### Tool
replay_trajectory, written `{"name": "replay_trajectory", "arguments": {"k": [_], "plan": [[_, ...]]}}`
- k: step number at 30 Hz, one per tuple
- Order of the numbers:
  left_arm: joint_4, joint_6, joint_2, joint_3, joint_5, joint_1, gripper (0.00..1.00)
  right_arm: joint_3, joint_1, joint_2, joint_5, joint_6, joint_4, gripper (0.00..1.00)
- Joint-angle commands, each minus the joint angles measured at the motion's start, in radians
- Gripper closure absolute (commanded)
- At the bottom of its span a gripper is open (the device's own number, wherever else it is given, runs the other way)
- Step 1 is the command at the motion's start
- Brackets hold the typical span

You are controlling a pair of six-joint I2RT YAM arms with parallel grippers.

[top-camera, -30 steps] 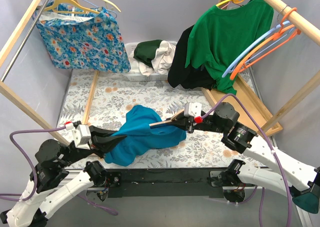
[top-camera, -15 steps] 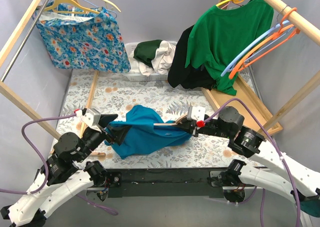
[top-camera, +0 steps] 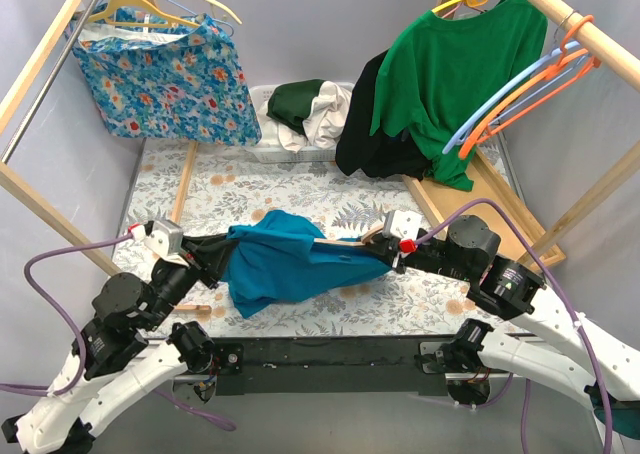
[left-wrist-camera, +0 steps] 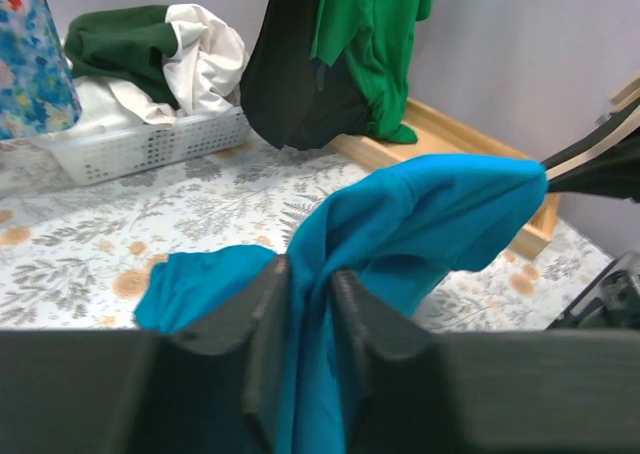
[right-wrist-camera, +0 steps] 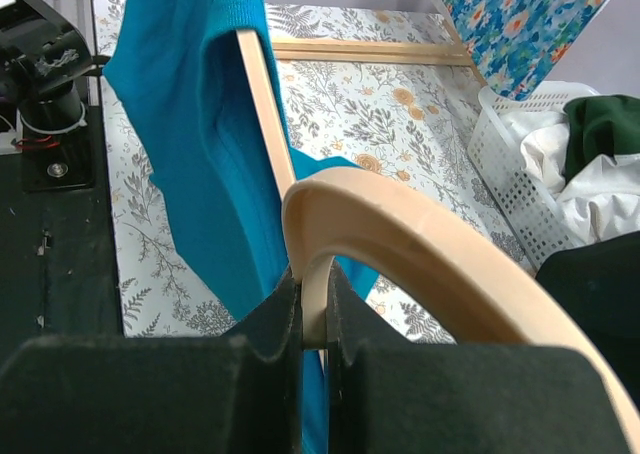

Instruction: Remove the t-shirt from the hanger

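A table with a leaf-and-flower cover fills the floor of the scene, boxed in by a wooden frame. At the back left a blue floral cloth hangs from the frame. At the back right a green shirt hangs on a rail, with a black garment drooping beside it down to the table. Between them stands a white basket holding dark green and white clothes. Orange and pale blue spare hangers hang on the right rail, well apart from the arms.

The t-shirt, bright blue, is at the near middle of the table, stretched between the two arms and draped over the wooden hanger, whose straight bar runs inside the fabric. Nothing else lies between the arms; the black garment and basket are behind, clear of the shirt.

The left gripper is pinched on a fold of the t-shirt at its left end; the wrist view shows blue cloth squeezed between the fingers. The right gripper is clamped on the hanger's curved wooden part at the shirt's right end.
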Motion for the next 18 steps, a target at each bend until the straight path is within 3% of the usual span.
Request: {"name": "replay_trajectory", "arguments": {"k": [1,3,7,14,18], "plan": [[0.047,0.007,0.075,0.006,-0.007,0.001,0.90,0.049,0.004,-0.018,0.030,-0.005,0.045,0.99],[0.064,0.005,0.114,0.015,-0.021,-0.001,1.00,0.046,0.004,-0.018,0.041,-0.002,0.041,0.99],[0.108,0.025,0.193,0.046,-0.081,-0.001,1.00,0.023,0.004,-0.024,0.073,0.012,0.030,0.99],[0.130,0.094,0.290,0.211,-0.390,-0.001,1.00,-0.020,0.004,-0.009,0.168,0.049,-0.007,0.99],[0.223,0.167,0.328,0.270,-0.574,-0.001,1.00,-0.020,0.004,0.014,0.201,0.064,-0.039,0.99]]}}
